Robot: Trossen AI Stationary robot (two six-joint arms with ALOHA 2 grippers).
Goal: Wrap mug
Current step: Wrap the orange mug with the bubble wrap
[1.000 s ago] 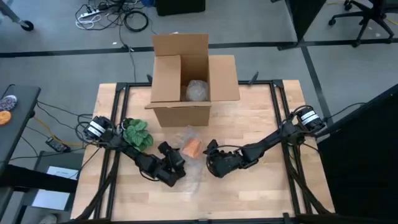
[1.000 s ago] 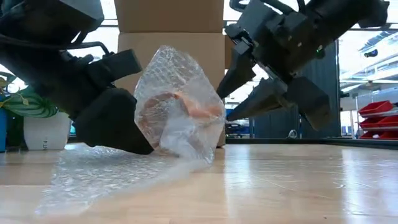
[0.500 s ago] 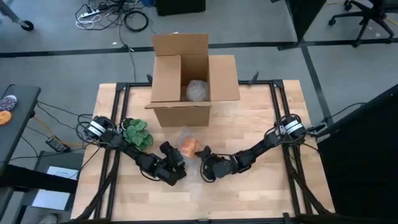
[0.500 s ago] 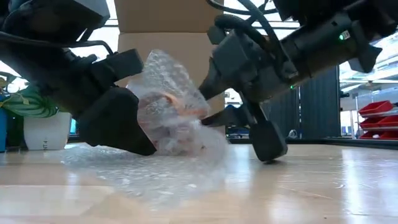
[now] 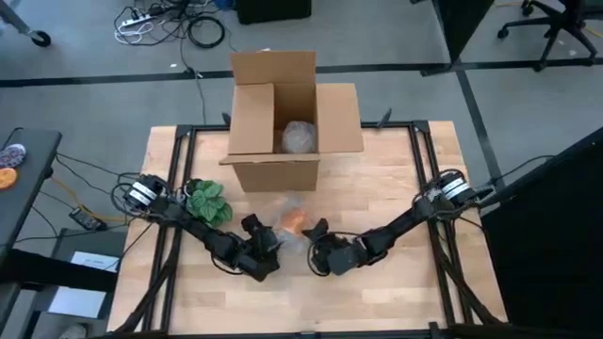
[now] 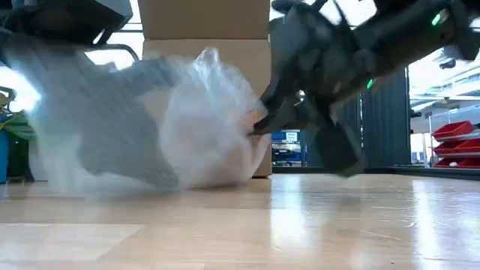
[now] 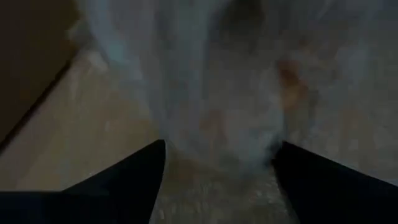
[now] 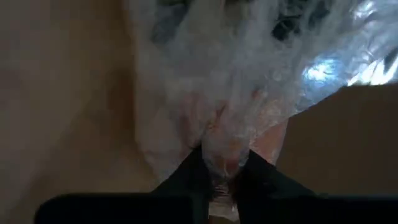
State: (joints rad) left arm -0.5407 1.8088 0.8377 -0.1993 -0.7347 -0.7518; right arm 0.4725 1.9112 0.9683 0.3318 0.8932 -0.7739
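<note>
Mug (image 5: 294,220), orange, shows blurred through bubble wrap (image 6: 187,120) at 6 o'clock from my cardboard box (image 5: 283,118). Right gripper (image 8: 222,163) pinches wrap; left gripper (image 7: 217,163) is spread wide.

I am seeing a pale, planked wooden tabletop (image 5: 396,179) showing a smooth, lightly glossy finish that is mirroring light in the low view. The clear bubble-wrap plastic sheet (image 6: 150,120) is looking thin, dimpled and shiny, catching highlights, and the orange mug (image 5: 294,219) is glowing dimly through it. The brown corrugated cardboard box (image 5: 292,122) is reading matt and papery. The right arm's dark gripper fingers (image 8: 189,177) are appearing as matt black plastic, pinching a fold of the film.
</note>
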